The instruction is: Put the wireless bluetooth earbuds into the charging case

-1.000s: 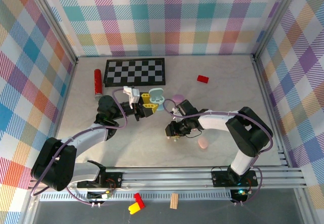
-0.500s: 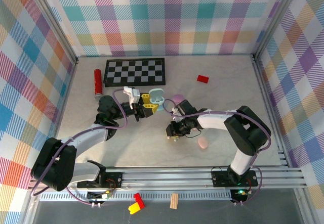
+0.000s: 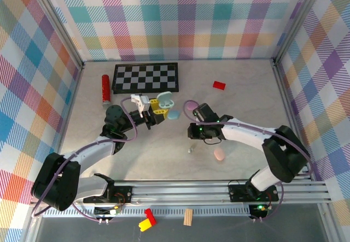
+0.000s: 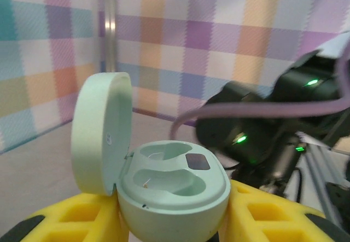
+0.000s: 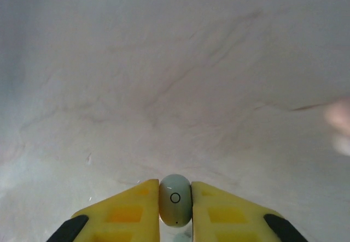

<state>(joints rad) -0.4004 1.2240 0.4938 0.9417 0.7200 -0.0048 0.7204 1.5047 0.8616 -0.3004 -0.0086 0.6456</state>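
Pale marbled grey bench (image 3: 136, 154), pastel plaid walls (image 3: 180, 18) round it. The left tool (image 4: 174, 212) is pressed in on the base of a mint-green oval plastic charging case (image 4: 172, 184). Its lid (image 4: 101, 133) is swung up & back on the hinge, and both wells face up, bare as far as we can tell. We judge it's held this way as a steady target: clamped low, lid left free, mouth turned toward the other arm.

The right tool (image 5: 175, 186) is closed on a small pale green-white rounded plastic earbud (image 5: 175, 201), pinched by its sides btw the yellow pads. Its ringed face looks at the wrist cam, w/ bench surface beyond. We can't tell which way the stem points. A side pinch prob. leaves the lower end free to drop into a well.

From above, the right tool sits near the mint case on its right, not touching. A lilac oval case (image 3: 189, 106) & a light-blue oval case (image 3: 173, 114) lie just beside the mint one. A tiny pale piece (image 3: 190, 149) & a pink oval piece (image 3: 219, 154) lie nearer the arm bases; too small to ID.

Next, in our view: carry the earbud over a well, align, lower gently. The risk is a tilted entry.
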